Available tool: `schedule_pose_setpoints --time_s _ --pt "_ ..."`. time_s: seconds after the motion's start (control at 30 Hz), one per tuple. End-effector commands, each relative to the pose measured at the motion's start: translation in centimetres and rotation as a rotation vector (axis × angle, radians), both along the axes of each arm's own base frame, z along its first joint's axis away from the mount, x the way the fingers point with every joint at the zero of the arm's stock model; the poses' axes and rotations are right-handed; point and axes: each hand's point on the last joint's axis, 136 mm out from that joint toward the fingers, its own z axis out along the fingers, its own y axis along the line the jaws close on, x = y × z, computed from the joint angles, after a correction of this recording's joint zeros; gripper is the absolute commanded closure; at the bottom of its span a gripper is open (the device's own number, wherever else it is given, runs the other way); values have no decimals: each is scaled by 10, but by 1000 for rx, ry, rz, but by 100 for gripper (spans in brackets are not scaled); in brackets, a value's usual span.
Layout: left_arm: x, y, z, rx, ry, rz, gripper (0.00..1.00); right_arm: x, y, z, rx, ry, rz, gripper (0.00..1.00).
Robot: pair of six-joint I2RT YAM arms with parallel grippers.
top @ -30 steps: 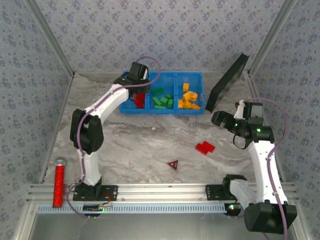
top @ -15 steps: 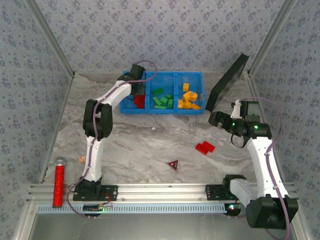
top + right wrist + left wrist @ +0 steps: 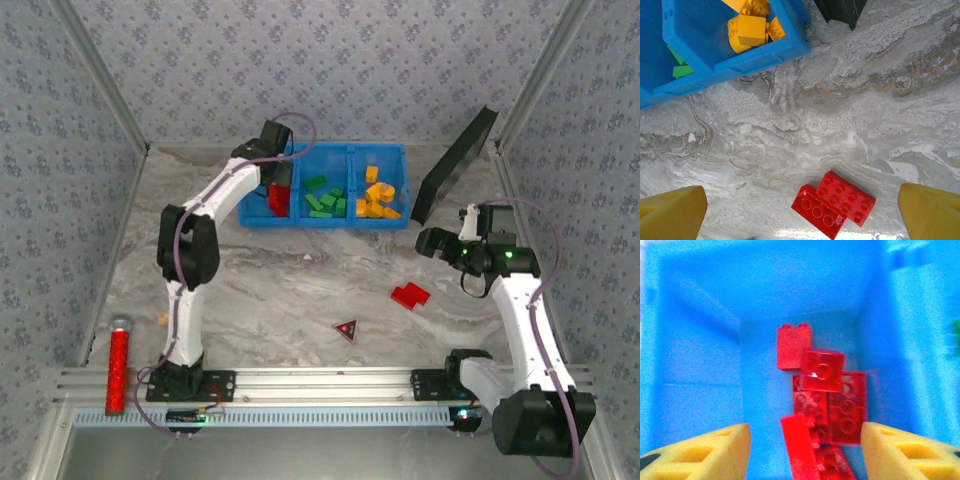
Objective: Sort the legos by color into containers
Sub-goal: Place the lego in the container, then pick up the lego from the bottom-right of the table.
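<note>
Since a second ago the left arm's elbow is shifting rightward toward the tray, its jaws are spreading, and the right gripper is edging slightly leftward over the table.

At the far left, the red cylinder point(image 3: 118, 365) is lying by the near rail. The left gripper point(image 3: 277, 176) is hanging over the left compartment of the blue tray point(image 3: 345, 148). In the left wrist view its yellow fingers point(image 3: 710, 450) are standing apart with nothing clamped between them. Directly below the gap, a heap of red bricks point(image 3: 827, 400) is resting on the compartment floor, clear of both fingers.

The middle compartment is holding green bricks point(image 3: 325, 198) and the right one yellow bricks point(image 3: 378, 195).

On the marble table point(image 3: 280, 280), a dark triangle piece point(image 3: 346, 328) is lying near the front. Beyond it to the right, a joined red pair point(image 3: 409, 295) is sitting well outside the tray.

The right gripper point(image 3: 428, 241) is hovering above, its fingers point(image 3: 672, 212) spread wide and gripping nothing. In the right wrist view the red pair is lying between them on the table.
</note>
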Motion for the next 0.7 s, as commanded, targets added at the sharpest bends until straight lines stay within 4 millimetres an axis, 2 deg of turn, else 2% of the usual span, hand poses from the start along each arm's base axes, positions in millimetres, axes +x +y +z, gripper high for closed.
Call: schedule_pose_setpoints --time_s 0.0,0.03,0.1,0.23,0.3,0.37,0.4,0.53,0.57,0.67 --pt "-37 -38 60 13 -92 -150 36 5 -3 8 -45 -36 23 0" --pt "-48 -55 63 37 -92 -212 33 5 -7 14 -67 -43 13 0" --pt "-74 -82 51 95 -25 -312 33 5 -15 32 -97 -57 -7 0" --pt "-134 -156 29 65 75 -535 34 11 -34 74 -124 -137 -104 0" --pt "-166 -188 18 29 126 -614 33 12 -41 85 -158 -154 -121 0" --pt "-201 -218 7 -14 178 -687 33 11 -51 87 -186 -149 -144 0" --pt "-215 -229 2 -19 196 -715 32 12 -54 101 -184 -181 -154 0" --pt "-261 -264 -11 -79 261 -806 28 14 -52 104 -161 -204 -151 0" --pt "-273 -266 -25 -67 290 -831 27 14 -53 106 -165 -210 -149 0" --pt "-294 -276 -40 -40 300 -907 25 13 -53 112 -175 -226 -143 0"
